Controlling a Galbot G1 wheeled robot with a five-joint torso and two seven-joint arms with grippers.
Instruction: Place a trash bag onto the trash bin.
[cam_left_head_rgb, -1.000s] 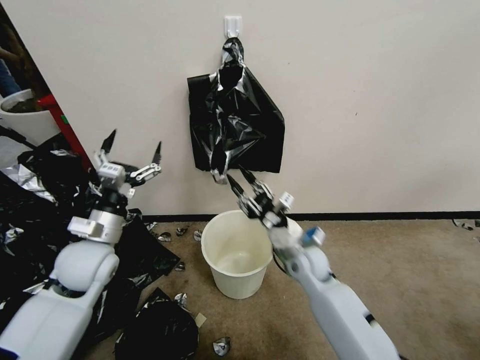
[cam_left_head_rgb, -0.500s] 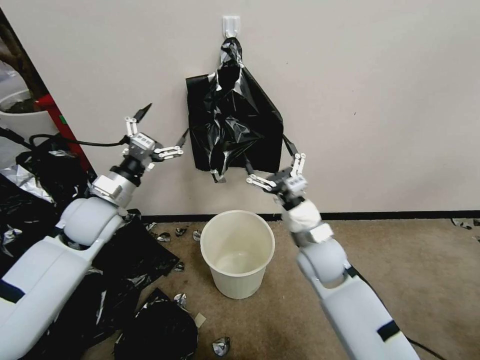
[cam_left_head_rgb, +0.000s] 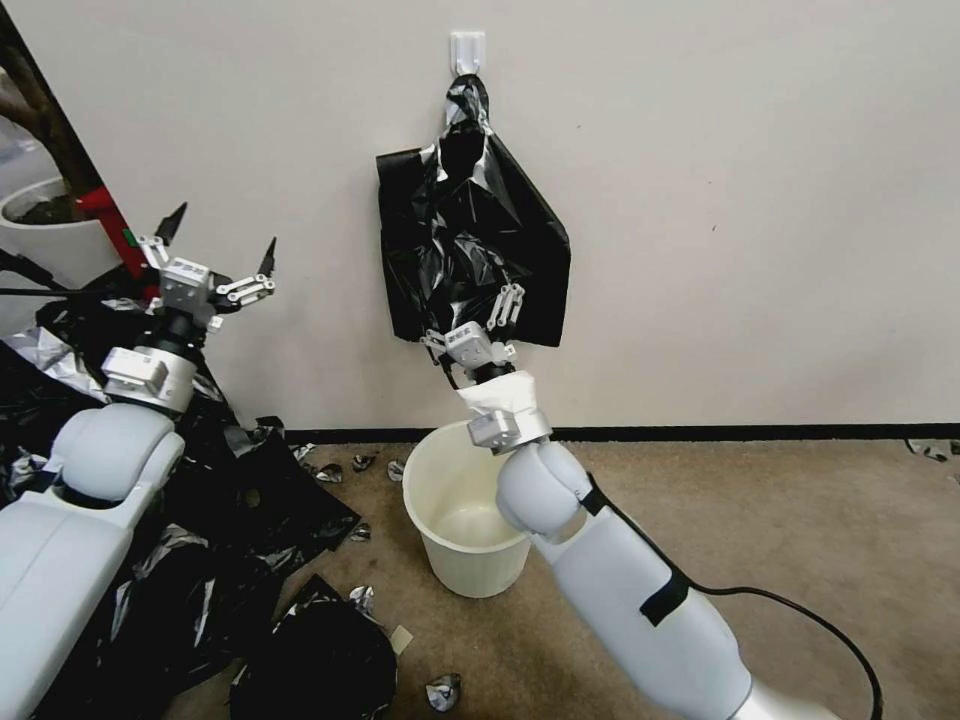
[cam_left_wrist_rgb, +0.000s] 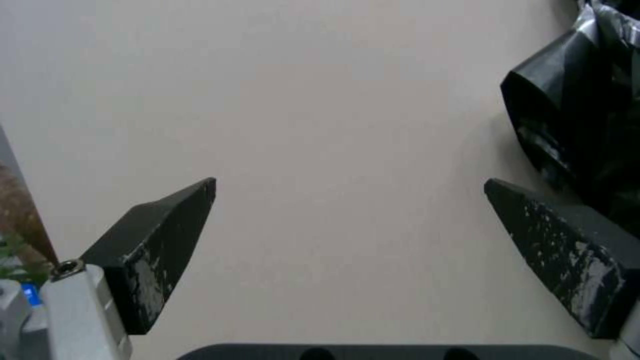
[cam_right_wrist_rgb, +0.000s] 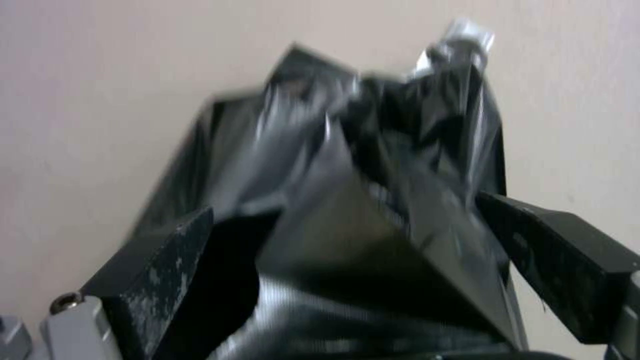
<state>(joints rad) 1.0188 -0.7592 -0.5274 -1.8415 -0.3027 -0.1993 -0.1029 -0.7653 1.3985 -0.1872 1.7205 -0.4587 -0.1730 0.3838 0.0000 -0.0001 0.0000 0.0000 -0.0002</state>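
- Head view, working outward from the trash bin (cam_left_head_rgb: 470, 520): cream-white, upright on the brown carpet, mouth open, standing against the foot of the wall (cam_left_head_rgb: 750, 200).
- Nearest the robot from the bin: crumpled scraps of black and silver film (cam_left_head_rgb: 440, 692) scattered on the carpet, and a large heap of the same film (cam_left_head_rgb: 130, 560) off to the bin's left.
- Right arm crosses over the bin's right rim and rises straight above it.
- Right gripper (cam_left_head_rgb: 480, 322) sits above the bin, at the lower edge of the trash bag (cam_left_head_rgb: 470, 250). Fingers spread, not clenched. Right wrist view: black pads stand either side of the bag's wrinkled lower folds (cam_right_wrist_rgb: 373, 200); film lies between them, contact not certain.
- Bag hangs flat against the wall directly above the bin, gathered neck looped on a white wall hook (cam_left_head_rgb: 466, 50).
- Left gripper (cam_left_head_rgb: 218, 245) held high, well to the bin's left, clear of the bag; fingers released wide, nothing between them. Left wrist view: bare wall between the pads (cam_left_wrist_rgb: 160, 250), bag edge (cam_left_wrist_rgb: 580, 115) just beyond one of them.
- Farthest left of the bin: white planter pot (cam_left_head_rgb: 45, 235) with dark soil.
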